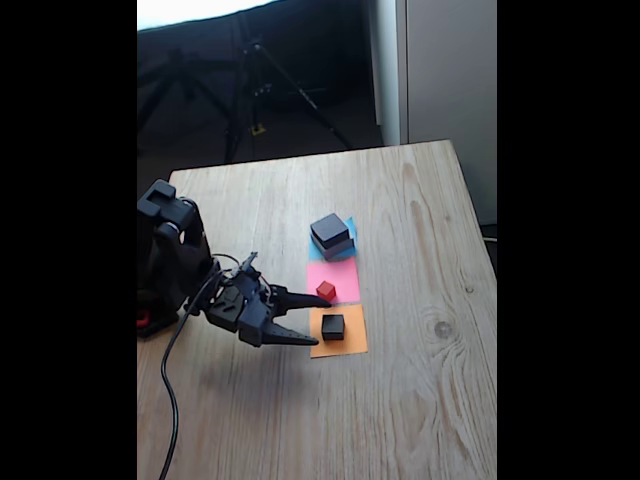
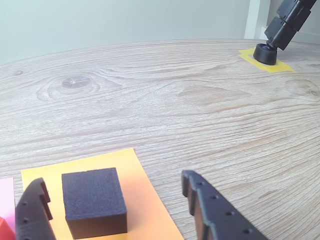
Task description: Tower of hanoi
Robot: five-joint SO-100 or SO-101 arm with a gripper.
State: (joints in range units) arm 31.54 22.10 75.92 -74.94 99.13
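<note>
1. The tower of hanoi blocks sit apart on three paper squares laid in a row on the wooden table (image 1: pixel 420 250), seen in the fixed view
2. The medium black block (image 1: pixel 328 230) rests on the flat grey block (image 1: pixel 340 246), and that pair sits on the blue paper (image 1: pixel 349 228), the square farthest from the camera
3. The tiny red cube (image 1: pixel 326 290) stands on the pink paper (image 1: pixel 342 272), the middle square, near its lower left part
4. The small black cube (image 1: pixel 333 326) stands on the orange paper (image 1: pixel 345 342), the nearest square, roughly at its centre
5. The gripper (image 1: pixel 322 320) reaches in from the left of the fixed view, its jaws spread apart and holding nothing; the upper fingertip points toward the red cube and the lower one ends at the left edge of the orange paper
6. In the wrist view the small black cube (image 2: pixel 94 200) shows its rough foam-like surface and lies on the orange paper (image 2: pixel 145 200), between the two dark toothed fingers (image 2: pixel 212 210), closer to the left one; neither finger touches it
7. A sliver of pink paper (image 2: pixel 6 197) and a corner of the red cube (image 2: pixel 4 229) show at the left edge of the wrist view
8. Farther along the table in the wrist view, a black foot (image 2: pixel 265 54) stands on a patch of yellow tape (image 2: pixel 280 66)
9. Behind the table in the fixed view stands a dark tripod (image 1: pixel 262 90), and the arm's black cable (image 1: pixel 170 390) trails over the table's near left part
</note>
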